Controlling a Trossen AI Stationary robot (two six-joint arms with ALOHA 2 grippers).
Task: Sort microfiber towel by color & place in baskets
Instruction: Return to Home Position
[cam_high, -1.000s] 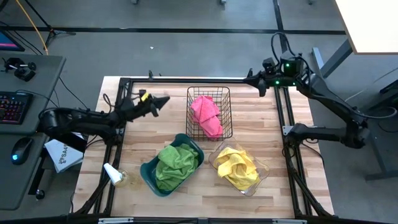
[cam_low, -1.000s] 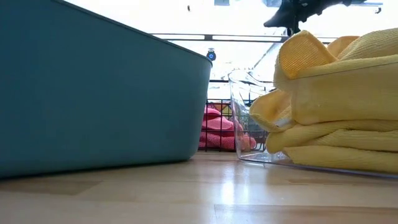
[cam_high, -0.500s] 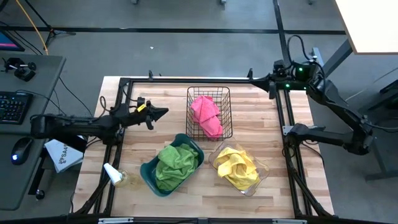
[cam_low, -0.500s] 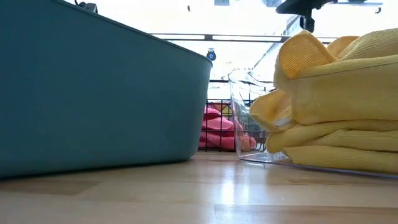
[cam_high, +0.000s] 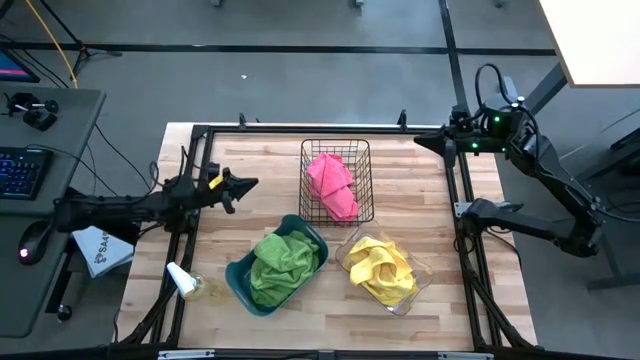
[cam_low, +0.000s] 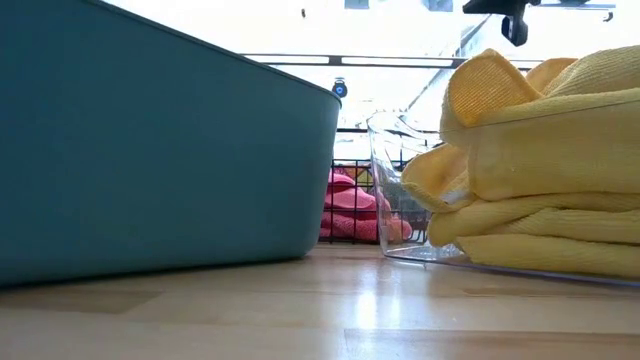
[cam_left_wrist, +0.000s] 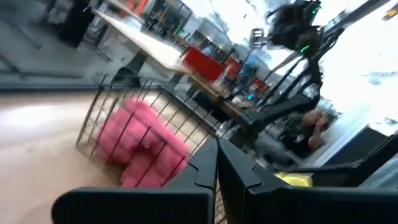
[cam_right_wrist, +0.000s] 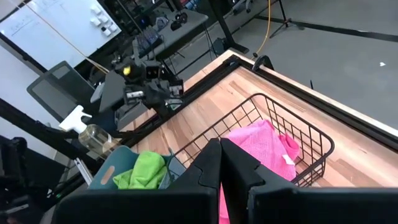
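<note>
Pale wooden table (cam_high: 260, 150) inside a black rail frame, on a grey floor. A desk with a keyboard (cam_high: 20, 172) and mouse (cam_high: 32, 240) stands off the table's left side.

Three baskets sit in the middle of the table.
- Wire basket (cam_high: 336, 143): farthest back, long axis running front to back, square to the table edge. It holds pink towels (cam_high: 332, 183).
- Teal bin (cam_high: 238, 275): front left of the wire basket, turned on a diagonal. It holds green towels (cam_high: 283, 262).
- Clear bin (cam_high: 420, 270): front right, also on a diagonal, just beside the teal bin. Yellow towels (cam_high: 382, 268) are heaped above its rim.

In the low view the teal wall and the yellow heap fill the foreground, with the pink towels seen in the gap between them.

Left gripper (cam_high: 248, 184): over the table's left part, apart from the wire basket and pointing toward it, fingers pressed together, nothing held.

Right gripper (cam_high: 422, 139): at the back right rail, pointing inward, fingers also closed on nothing.

A spray bottle (cam_high: 183, 281) stands at the front left, near the teal bin. Nothing stands between either gripper and the baskets.
</note>
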